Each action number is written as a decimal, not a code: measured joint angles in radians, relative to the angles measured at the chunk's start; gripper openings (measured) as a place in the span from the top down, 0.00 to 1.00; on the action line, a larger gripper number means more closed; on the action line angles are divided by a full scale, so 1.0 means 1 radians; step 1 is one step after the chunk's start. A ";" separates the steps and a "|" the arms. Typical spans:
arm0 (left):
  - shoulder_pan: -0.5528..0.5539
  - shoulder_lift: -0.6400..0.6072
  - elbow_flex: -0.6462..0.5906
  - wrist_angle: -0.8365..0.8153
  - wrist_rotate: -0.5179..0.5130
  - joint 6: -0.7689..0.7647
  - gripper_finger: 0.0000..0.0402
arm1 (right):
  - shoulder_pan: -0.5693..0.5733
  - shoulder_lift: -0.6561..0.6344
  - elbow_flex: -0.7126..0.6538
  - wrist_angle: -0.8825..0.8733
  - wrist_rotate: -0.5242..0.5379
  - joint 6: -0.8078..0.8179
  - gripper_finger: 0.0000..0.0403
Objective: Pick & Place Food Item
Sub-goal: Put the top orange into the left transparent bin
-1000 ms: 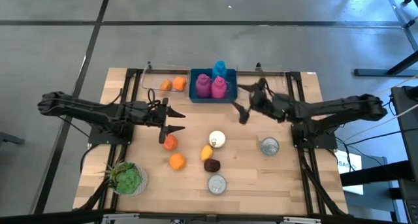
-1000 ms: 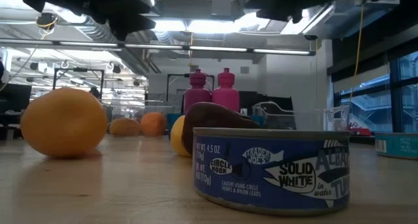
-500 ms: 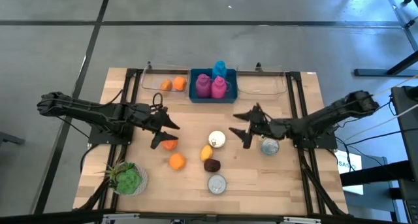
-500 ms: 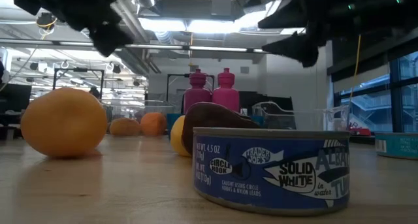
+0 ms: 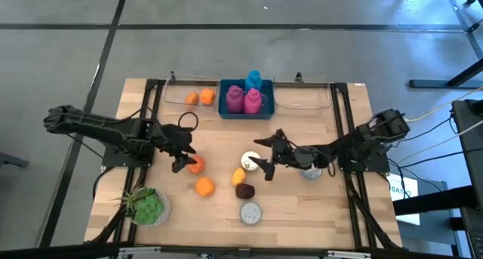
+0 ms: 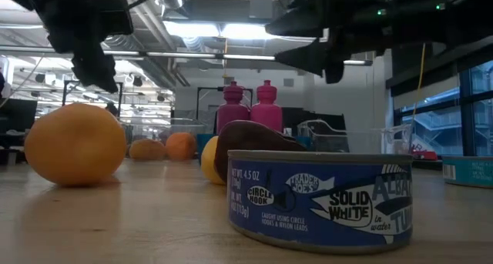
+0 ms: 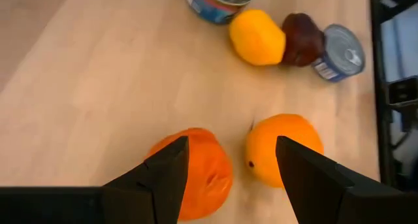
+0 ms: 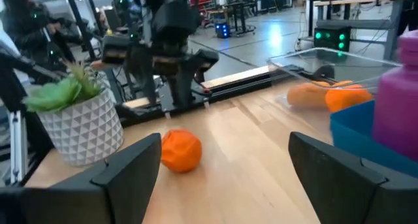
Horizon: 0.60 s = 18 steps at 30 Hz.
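Tangerine (image 5: 196, 165) sits left of table centre, at about 9 o'clock, untouched on the wood. Left gripper (image 5: 179, 158) hovers just over it with jaws parted and holding nothing; wrist view shows one finger over it and the other over the orange beside it. An orange (image 5: 204, 186) lies at its 5 o'clock. Right gripper (image 5: 262, 155) hangs spread wide and empty near the white-topped can (image 5: 250, 161) at centre. Clear tray (image 5: 178, 100) at 11 o'clock already has two fruits. Likely early: grasp, lift and placing all remain.
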 joint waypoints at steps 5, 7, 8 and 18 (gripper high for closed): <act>-0.057 0.088 0.075 -0.071 -0.067 -0.049 0.44 | 0.002 0.078 0.042 0.001 -0.006 0.031 0.17; -0.084 0.136 0.099 -0.107 -0.093 -0.073 0.44 | 0.007 0.105 0.052 0.005 -0.018 0.040 0.17; -0.096 0.163 0.109 -0.127 -0.107 -0.082 0.44 | 0.013 0.118 0.057 0.010 -0.021 0.040 0.17; -0.150 0.376 0.148 -0.163 -0.180 -0.123 0.44 | 0.071 0.159 0.073 0.052 -0.025 0.039 0.17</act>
